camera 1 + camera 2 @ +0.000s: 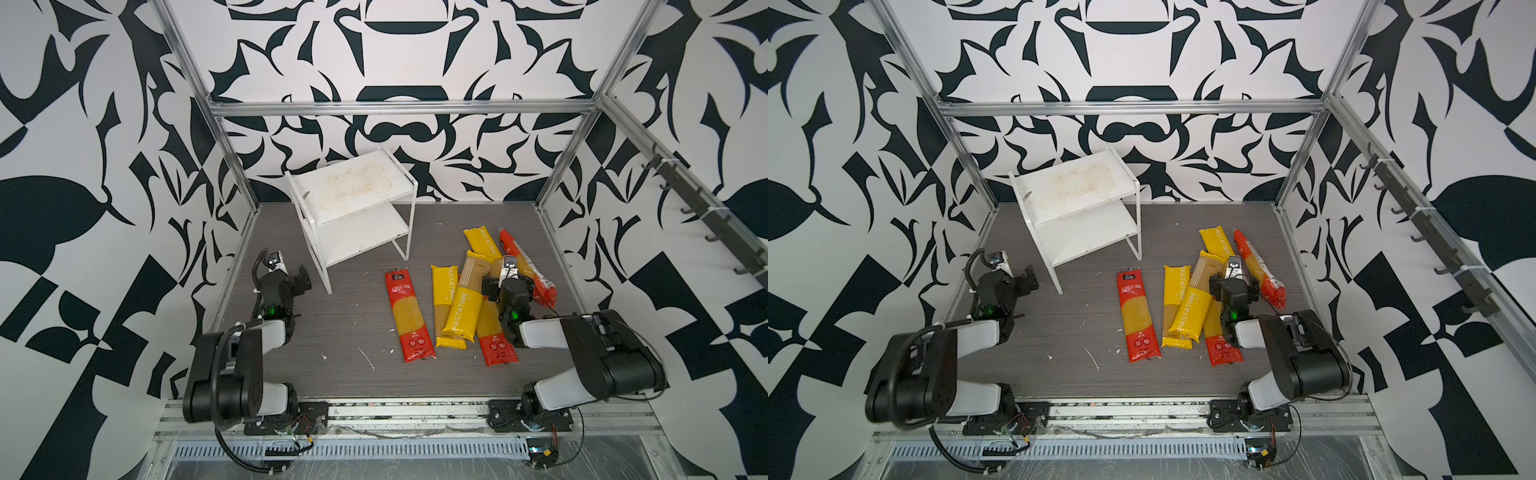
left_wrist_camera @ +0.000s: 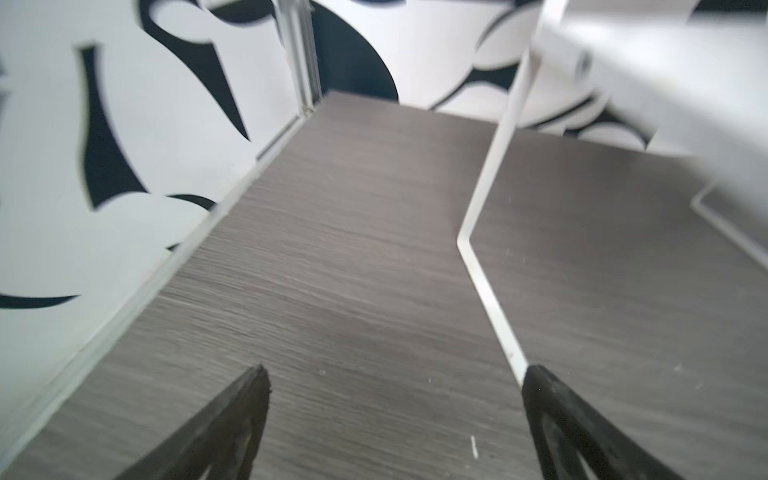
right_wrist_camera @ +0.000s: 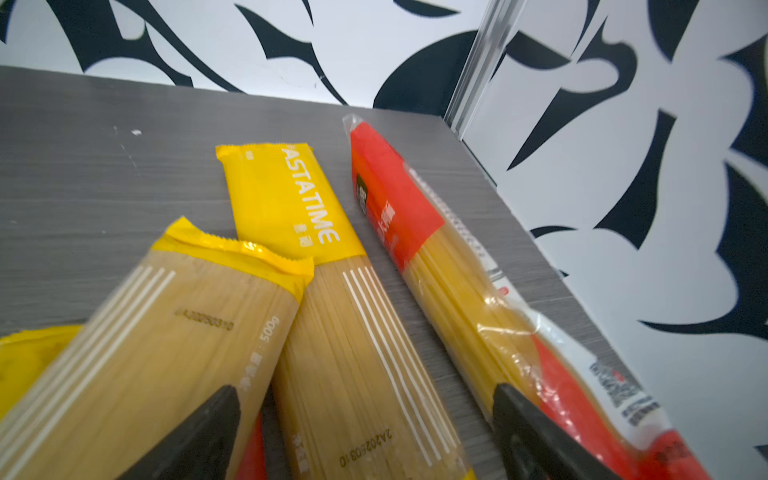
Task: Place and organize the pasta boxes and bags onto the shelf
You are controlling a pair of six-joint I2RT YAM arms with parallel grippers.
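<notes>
Pickup stage, nothing shelved yet. Right tool wide, empty, hovering over pasta packs heaped on right of surface. Shelf far left, left tool wide beside its leg. Next move: descend, pinch top yellow pack across its width.

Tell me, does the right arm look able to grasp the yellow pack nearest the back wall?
Probably yes. The right pincer hangs open just above that yellow pack, whose middle lies uncovered. A second yellow pack seems to overlap one edge, and a red pack lies close beside.
</notes>
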